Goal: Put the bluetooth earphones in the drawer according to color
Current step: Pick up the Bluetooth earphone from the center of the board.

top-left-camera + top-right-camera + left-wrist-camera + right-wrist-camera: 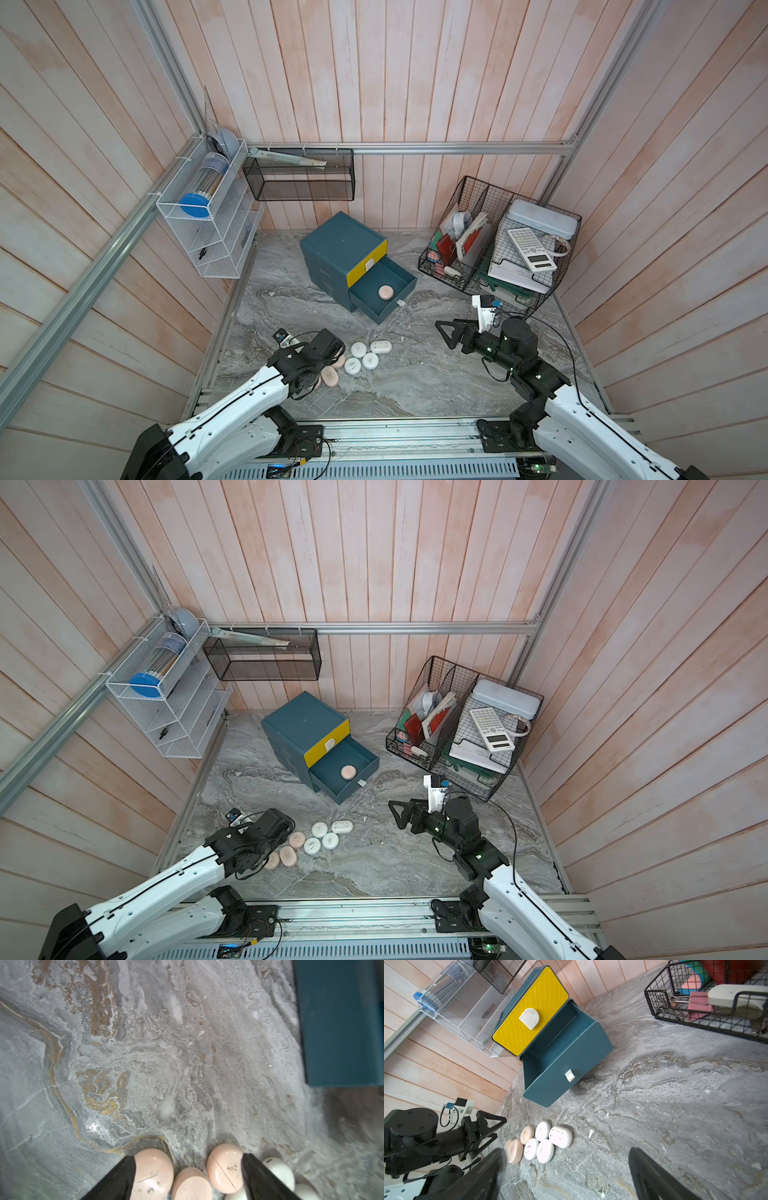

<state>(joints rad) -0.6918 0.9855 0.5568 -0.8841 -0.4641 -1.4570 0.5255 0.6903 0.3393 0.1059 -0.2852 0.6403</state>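
Three pale pink earphones (225,1168) lie on the marble table, with several white earphones (365,355) beside them, in both top views. My left gripper (188,1158) is down over the pink ones, jaws open. Its black fingers (255,1176) are still above the outer two and the third lies between. The teal cabinet (343,245) has a yellow top front. Its middle drawer (386,313) is pulled out and holds one pink earphone (386,291). My right gripper (444,334) hovers open and empty to the right of the drawer, over bare table.
A black wire basket (498,249) with a calculator and stationery stands at the back right, close behind my right arm. On the left wall hangs a white wire rack (208,224), and on the back wall a black mesh shelf (299,174).
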